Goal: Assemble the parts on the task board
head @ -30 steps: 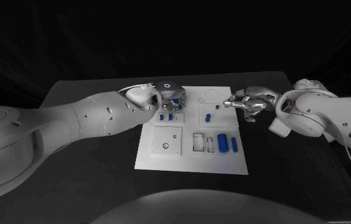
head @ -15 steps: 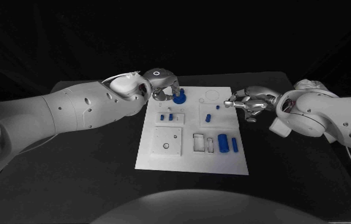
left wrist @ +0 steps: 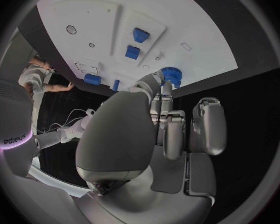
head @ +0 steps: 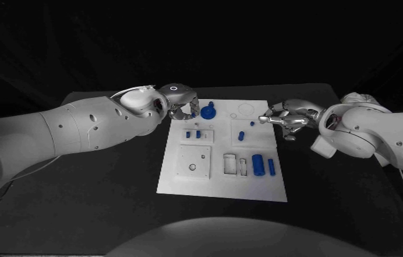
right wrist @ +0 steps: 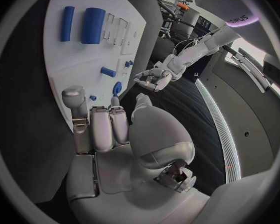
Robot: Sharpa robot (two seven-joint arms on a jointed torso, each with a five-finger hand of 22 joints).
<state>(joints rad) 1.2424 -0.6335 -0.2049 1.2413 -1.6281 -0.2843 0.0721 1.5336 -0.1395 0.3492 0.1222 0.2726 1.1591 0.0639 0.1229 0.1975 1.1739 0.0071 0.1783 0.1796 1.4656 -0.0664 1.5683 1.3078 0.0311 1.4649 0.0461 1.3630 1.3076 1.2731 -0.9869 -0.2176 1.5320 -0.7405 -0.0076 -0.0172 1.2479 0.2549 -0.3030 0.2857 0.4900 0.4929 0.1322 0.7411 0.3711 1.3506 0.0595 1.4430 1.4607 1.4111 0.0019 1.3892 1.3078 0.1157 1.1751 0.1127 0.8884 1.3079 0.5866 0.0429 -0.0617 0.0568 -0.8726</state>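
A robotics lab, by the look of it: a black tabletop [head: 101,169] against a dark backdrop carries a white task board [head: 220,181] with blue parts [head: 258,165], worked by two white robot arms.

Cannot tell from the head view whether the left robot hand [head: 182,109] touches the blue gear [head: 207,113] just beside it; fingertips too small there. In the left wrist view, gear [left wrist: 171,75] partly hidden behind the fingers [left wrist: 167,90]. Board [right wrist: 84,50] cut off by the circle's rim in the right wrist view. Right robot hand [head: 281,119] curled at the board's edge; contents, if any, too small to make out.
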